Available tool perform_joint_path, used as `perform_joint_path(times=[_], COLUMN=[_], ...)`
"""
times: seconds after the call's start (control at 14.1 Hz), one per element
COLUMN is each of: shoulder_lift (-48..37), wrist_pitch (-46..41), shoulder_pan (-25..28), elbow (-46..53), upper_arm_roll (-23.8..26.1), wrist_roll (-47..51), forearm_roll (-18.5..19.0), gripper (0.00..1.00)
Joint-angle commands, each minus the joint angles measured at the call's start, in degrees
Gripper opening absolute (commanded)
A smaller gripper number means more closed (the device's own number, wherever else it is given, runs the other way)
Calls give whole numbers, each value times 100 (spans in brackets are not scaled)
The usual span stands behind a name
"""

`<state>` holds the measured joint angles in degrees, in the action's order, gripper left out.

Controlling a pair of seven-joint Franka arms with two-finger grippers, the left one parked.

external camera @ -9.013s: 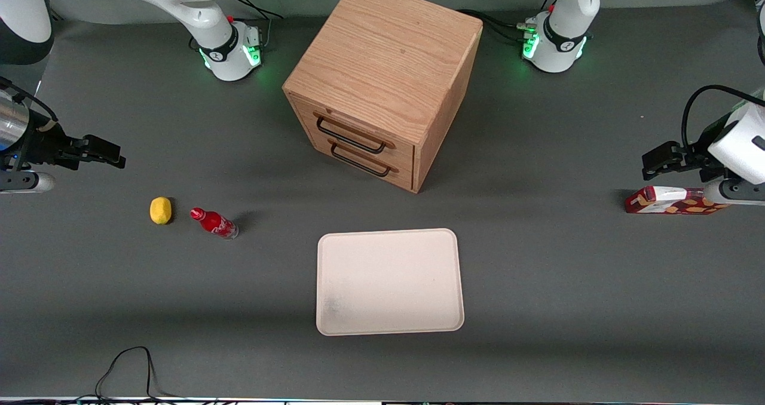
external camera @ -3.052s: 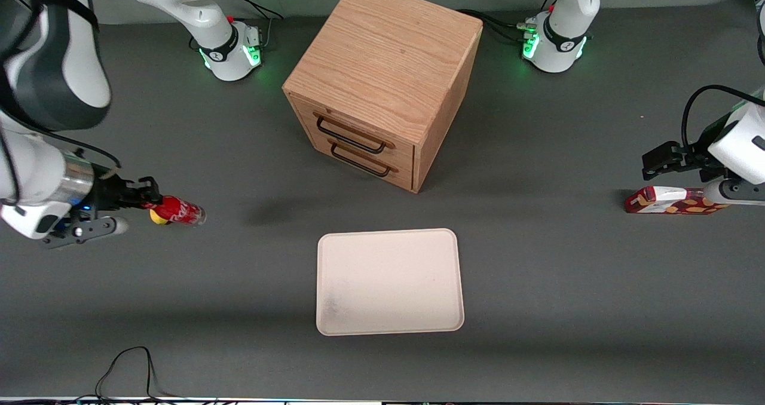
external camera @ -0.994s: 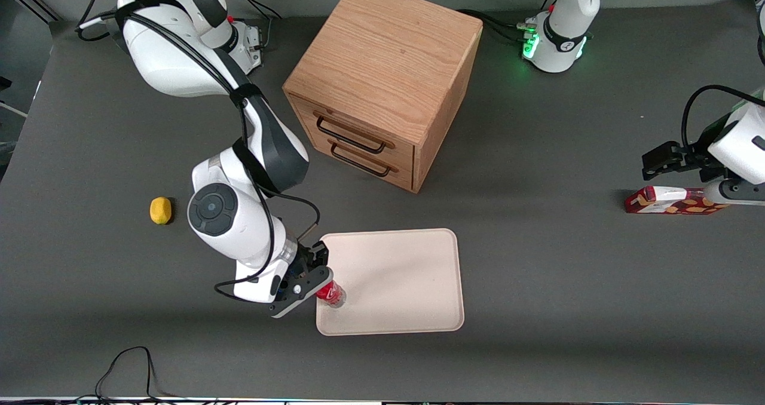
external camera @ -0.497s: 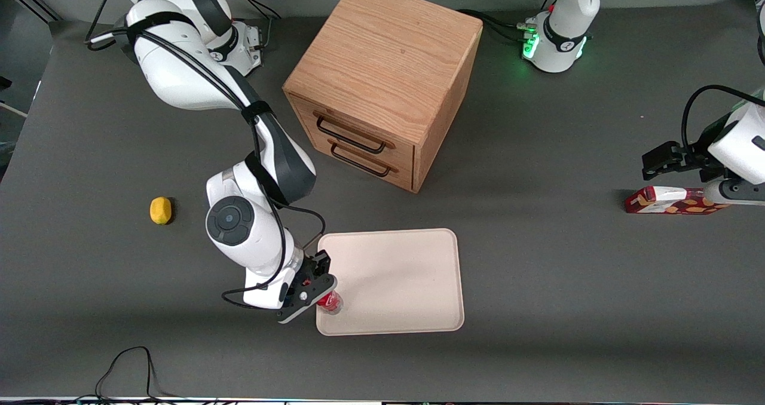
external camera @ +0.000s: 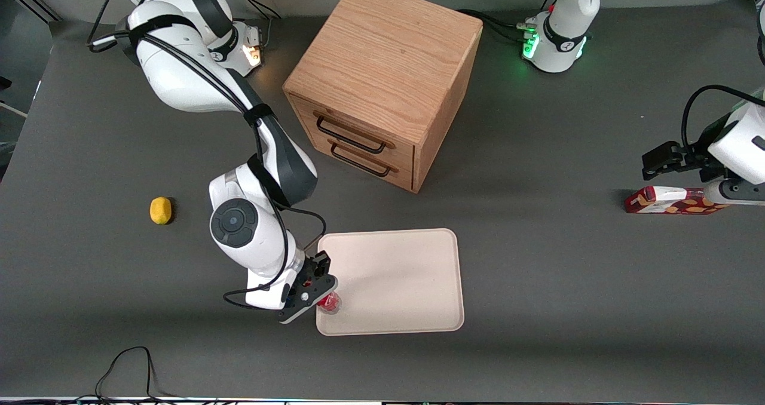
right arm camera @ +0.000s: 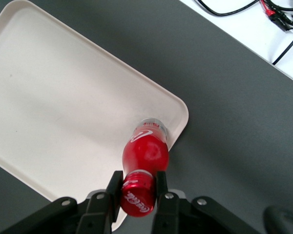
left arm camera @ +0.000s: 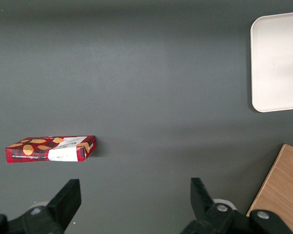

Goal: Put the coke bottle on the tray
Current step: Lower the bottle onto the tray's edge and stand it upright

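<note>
The coke bottle (right arm camera: pixel 145 156) is a small red bottle with a red cap and clear base. My right gripper (right arm camera: pixel 136 187) is shut on its cap, one finger on each side. The bottle stands upright with its base at a corner of the cream tray (right arm camera: pixel 63 112), close to the rim. In the front view the gripper (external camera: pixel 318 287) is over the tray's (external camera: pixel 394 279) near corner toward the working arm's end, and only a bit of the bottle (external camera: pixel 329 301) shows under it.
A wooden drawer box (external camera: pixel 382 82) stands farther from the front camera than the tray. A yellow lemon-like object (external camera: pixel 160 209) lies toward the working arm's end. A red-and-white snack carton (external camera: pixel 672 201) lies toward the parked arm's end. A black cable (external camera: pixel 128 369) loops at the table's near edge.
Over nine seconds the gripper took the bottle from beside the yellow object and carried it to the tray. In the last second it lowered the bottle slightly at the tray's corner.
</note>
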<state>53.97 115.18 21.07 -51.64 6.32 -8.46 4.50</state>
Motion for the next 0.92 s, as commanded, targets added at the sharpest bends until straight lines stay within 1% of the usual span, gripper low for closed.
perform_joint_path(times=[0.0,0.21,0.28,0.35,0.43,0.5,0.85], shoulder_lift=[131,131,131,131,122,122,-9], wrist_pitch=[93,128,128,128,128,128,31], shoulder_pan=[46,55,55,133,152,152,143], elbow=[224,216,216,224,216,216,216], upper_arm_roll=[9,9,9,0,-8,-8,-17], wrist_roll=[-7,-7,-7,-7,2,2,37], forearm_roll=[122,122,122,122,122,122,122], gripper=[0,0,9,46,76,100,100])
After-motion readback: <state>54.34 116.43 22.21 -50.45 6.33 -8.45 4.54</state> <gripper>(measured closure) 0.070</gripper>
